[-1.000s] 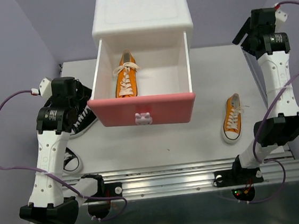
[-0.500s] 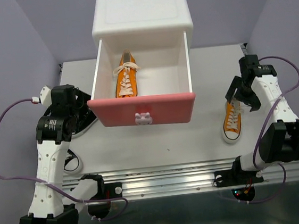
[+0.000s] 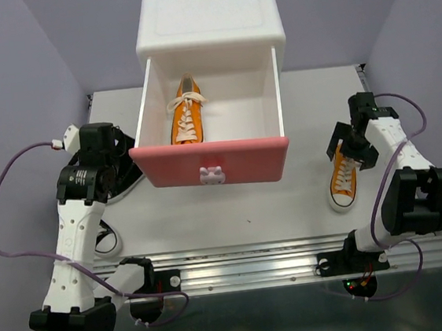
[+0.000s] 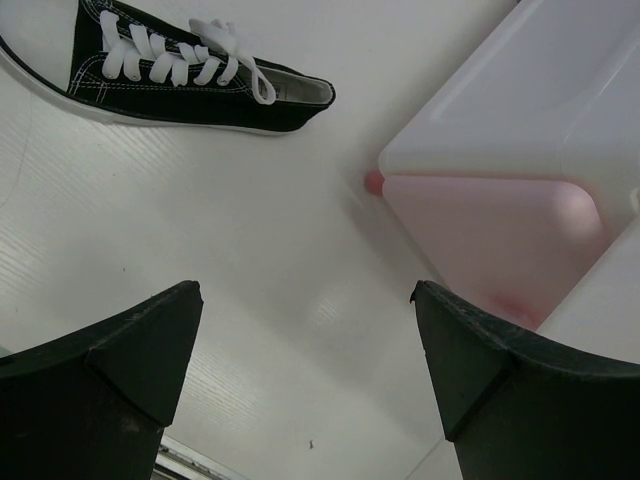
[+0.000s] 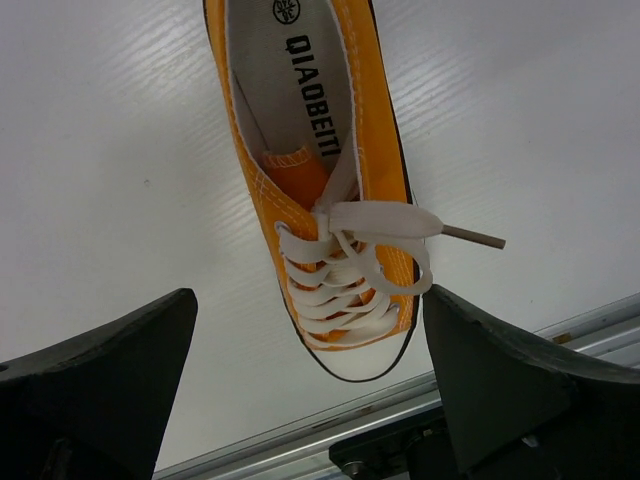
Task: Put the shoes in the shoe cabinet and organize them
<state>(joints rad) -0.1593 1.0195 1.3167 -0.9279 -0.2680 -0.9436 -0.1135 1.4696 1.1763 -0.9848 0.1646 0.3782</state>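
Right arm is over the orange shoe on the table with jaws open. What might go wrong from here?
1. The right gripper has its jaws wide over the orange shoe; the loose lace end sticking out sideways may get pinched or snag.
2. The drawer has a tall pink front, so a low carry may strike it.
3. The shoe's toe lies toward the near edge of the table; a nudge may slide it off.
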